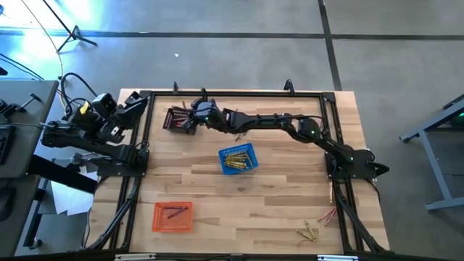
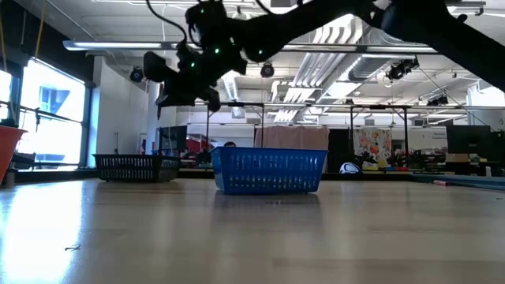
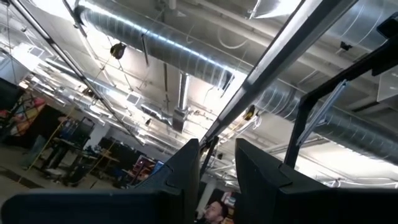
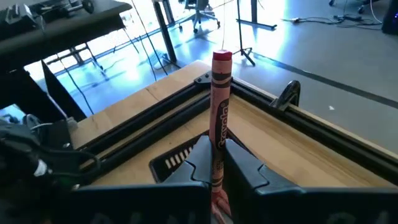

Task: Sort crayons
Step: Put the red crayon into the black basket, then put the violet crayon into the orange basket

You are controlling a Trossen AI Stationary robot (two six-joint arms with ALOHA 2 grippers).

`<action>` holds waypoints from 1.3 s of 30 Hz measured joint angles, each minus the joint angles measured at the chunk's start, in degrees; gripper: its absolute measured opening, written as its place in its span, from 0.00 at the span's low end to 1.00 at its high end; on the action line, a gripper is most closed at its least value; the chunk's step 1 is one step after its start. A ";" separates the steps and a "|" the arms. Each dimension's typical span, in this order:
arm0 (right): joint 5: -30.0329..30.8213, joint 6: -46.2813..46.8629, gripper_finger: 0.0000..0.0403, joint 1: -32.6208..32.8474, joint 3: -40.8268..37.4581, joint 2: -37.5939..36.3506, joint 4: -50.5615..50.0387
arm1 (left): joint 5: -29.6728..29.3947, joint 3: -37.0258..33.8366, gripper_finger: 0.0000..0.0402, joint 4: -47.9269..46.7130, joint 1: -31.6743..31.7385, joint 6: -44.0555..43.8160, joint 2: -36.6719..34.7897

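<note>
The right gripper (image 4: pixel 216 163) hangs above the black mesh basket (image 1: pixel 176 118) at the wooden table's (image 1: pixel 275 210) far left, its fingers pinching an upright red-pink crayon (image 4: pixel 220 106). Loose crayons (image 1: pixel 314 228) lie far from that basket. The left gripper (image 3: pixel 217 180) waits off the table, fingers slightly parted.

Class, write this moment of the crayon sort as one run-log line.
right tool: shut on red crayon, above black basket | left tool: parked at table's left edge, empty | loose crayons: unsorted
</note>
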 joint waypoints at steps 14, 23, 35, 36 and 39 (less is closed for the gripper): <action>-6.13 7.31 0.18 -1.41 0.07 5.15 0.66 | -0.07 0.00 0.22 -0.10 0.00 0.07 0.01; -6.23 2.52 0.30 -1.51 0.07 -1.39 -13.90 | -0.11 -0.02 0.22 -0.98 0.00 0.09 0.01; -5.81 -0.39 0.31 -6.51 0.08 -13.51 -66.29 | -4.98 -0.02 0.22 -0.90 0.04 5.18 -0.04; -5.81 -2.14 0.31 -7.07 0.02 -13.72 -70.02 | -5.75 -0.02 0.22 -0.86 0.04 5.95 -0.04; -7.44 -12.50 0.31 -8.25 0.00 -14.14 -76.80 | -8.62 -0.02 0.22 -0.80 0.04 8.77 -0.04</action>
